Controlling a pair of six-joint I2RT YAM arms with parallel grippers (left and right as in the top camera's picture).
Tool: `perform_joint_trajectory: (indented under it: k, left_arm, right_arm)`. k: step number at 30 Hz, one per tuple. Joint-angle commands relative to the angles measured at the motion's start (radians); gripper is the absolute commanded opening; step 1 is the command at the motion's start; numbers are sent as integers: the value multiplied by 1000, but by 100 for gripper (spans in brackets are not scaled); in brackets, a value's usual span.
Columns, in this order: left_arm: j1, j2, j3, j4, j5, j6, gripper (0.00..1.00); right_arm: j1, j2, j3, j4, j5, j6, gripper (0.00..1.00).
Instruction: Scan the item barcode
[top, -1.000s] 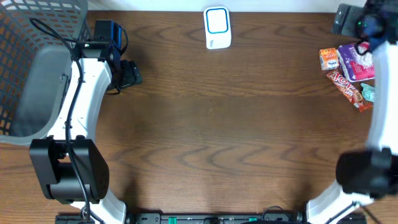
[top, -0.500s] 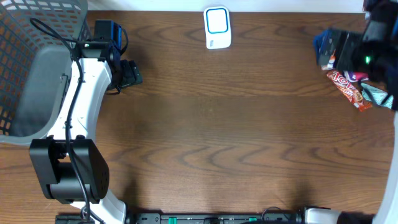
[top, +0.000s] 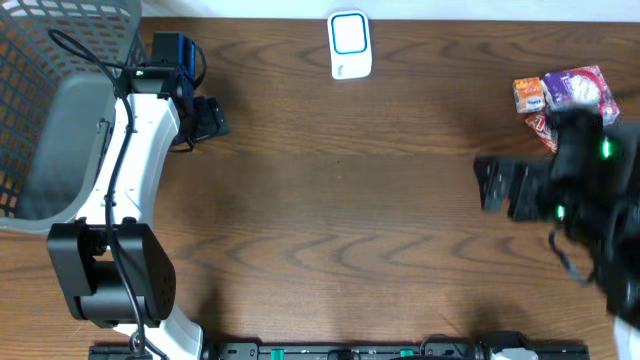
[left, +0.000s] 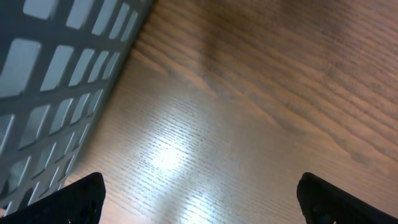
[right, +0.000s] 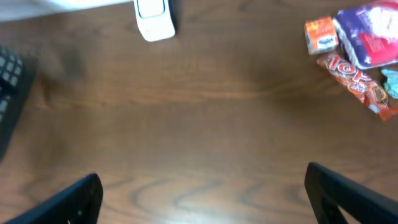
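Dark brown wood grain runs left to right across the worktop (top: 340, 200), with glare on it in the left wrist view. A pale band (top: 450, 8) lines the far edge, and that is all the room on show.

Over to the goods at the far right corner. The red bar (right: 357, 84) lies flat, its long axis slanting from far-left to near-right. In the overhead view the right arm covers most of it. The purple packet (top: 575, 87) sits just beyond the bar, tilted, label up. The orange carton (top: 528, 95) sits tight against the packet's left side. A teal wrapper (right: 390, 81) peeks in at the right edge of the right wrist view.

The white scanner (top: 349, 44) stands at far centre, well apart from the goods, its long axis far to near.

The grey lattice basket (top: 40, 60) fills the far left corner; its mesh wall and pale floor show.

The left pincer (top: 207, 118) hangs beside the basket, spread wide, gripping nothing. The right pincer (top: 497, 185), blurred, sits left of and nearer than the goods, also spread wide and holding nothing.
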Motion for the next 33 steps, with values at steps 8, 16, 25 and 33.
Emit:
perform_joint_trajectory:
  k: [8, 16, 25, 33]
  left_arm:
    - [4, 6, -1, -5, -6, -12, 98]
    - [4, 6, -1, -5, -6, -12, 98]
    - [4, 6, -1, -5, -6, -12, 98]
    - [4, 6, -1, -5, -6, -12, 98]
  right_arm:
    - [7, -424, -360, 77, 14, 35, 99]
    - [7, -454, -386, -32, 14, 35, 99]
    - [7, -454, -386, -156, 14, 35, 99]
    - [7, -454, -386, -196, 14, 35, 99]
